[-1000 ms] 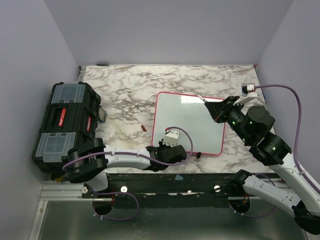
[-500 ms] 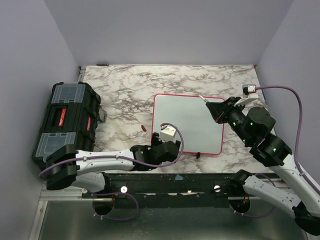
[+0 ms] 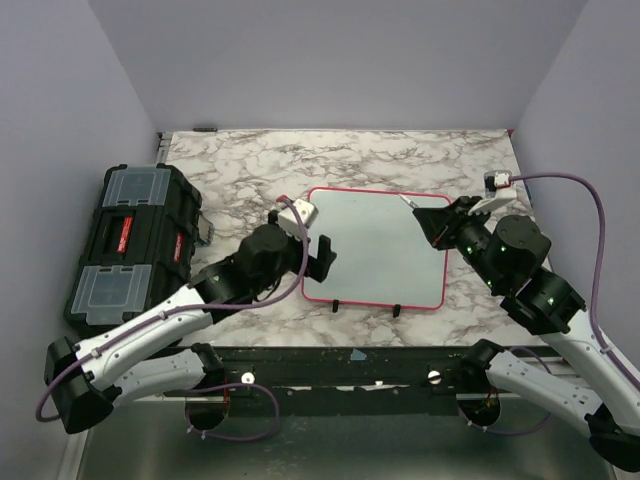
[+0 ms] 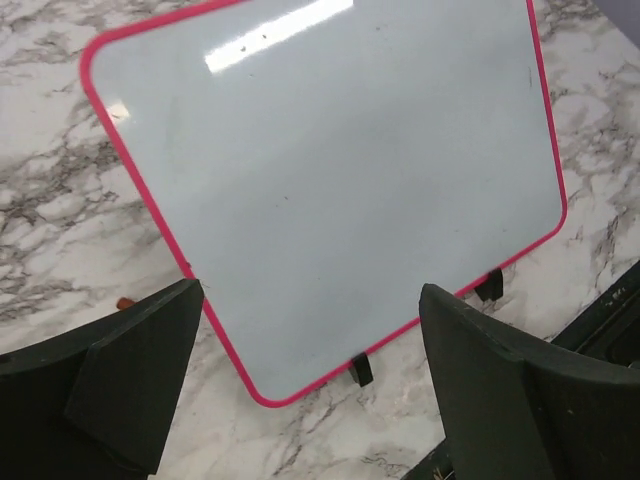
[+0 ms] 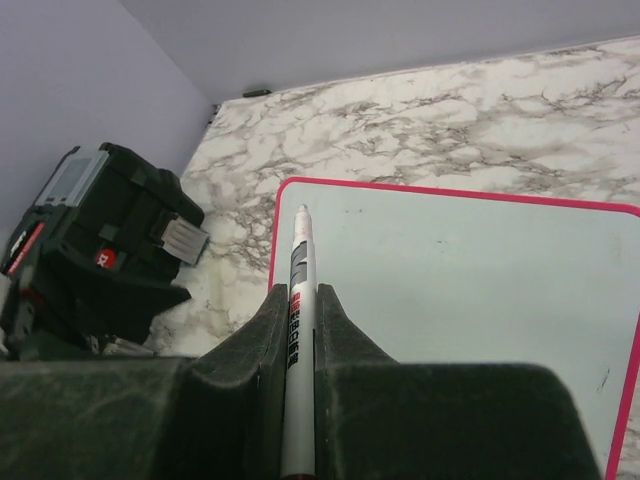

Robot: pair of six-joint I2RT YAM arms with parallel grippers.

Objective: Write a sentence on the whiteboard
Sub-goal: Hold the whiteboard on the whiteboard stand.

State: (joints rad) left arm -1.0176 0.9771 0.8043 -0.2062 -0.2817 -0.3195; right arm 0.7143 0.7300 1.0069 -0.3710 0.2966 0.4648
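The whiteboard [image 3: 375,245] lies flat on the marble table, glossy white with a pink-red frame and two black feet on its near edge. No sentence shows on it; the surface [image 4: 330,170] is blank. My left gripper [image 3: 320,256] hovers at the board's left edge, open, with nothing between its fingers [image 4: 130,360]. My right gripper [image 3: 430,217] is over the board's far right corner, shut on a white marker [image 5: 298,290]. The marker's tip points out over the whiteboard [image 5: 470,290].
A black toolbox [image 3: 130,245] with clear lid compartments stands at the table's left edge, also in the right wrist view [image 5: 90,250]. A small red piece [image 4: 125,302] lies on the marble just left of the board. Purple walls enclose the table.
My left gripper let go of the board's near edge, opened wide and swung up to the board's left side. The board slid left and squared up. The right arm barely moved.
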